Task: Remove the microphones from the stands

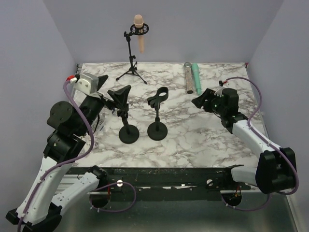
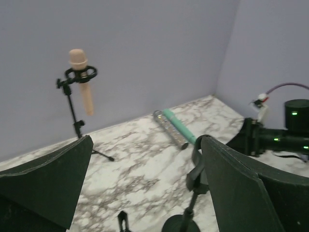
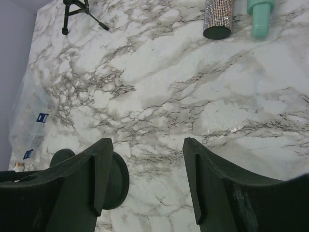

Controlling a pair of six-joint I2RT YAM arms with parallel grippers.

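Observation:
A peach-pink microphone (image 1: 139, 30) sits upright in the clip of a black tripod stand (image 1: 131, 65) at the back centre of the marble table. It also shows in the left wrist view (image 2: 83, 82), held in the stand (image 2: 74, 113), far ahead and to the left. My left gripper (image 1: 112, 88) is open and empty at the left of the table, well short of the stand; its view (image 2: 145, 183) shows marble, a stand top and two lying microphones between the fingers. My right gripper (image 1: 197, 101) is open and empty at the right, over marble (image 3: 147, 179).
Two short black stands with round bases (image 1: 129, 134) (image 1: 157, 130) stand mid-table, their clips empty; one is close in front of my left gripper (image 2: 195, 166). A silver glitter microphone (image 1: 189, 77) and a teal one (image 1: 196, 76) lie at the back right.

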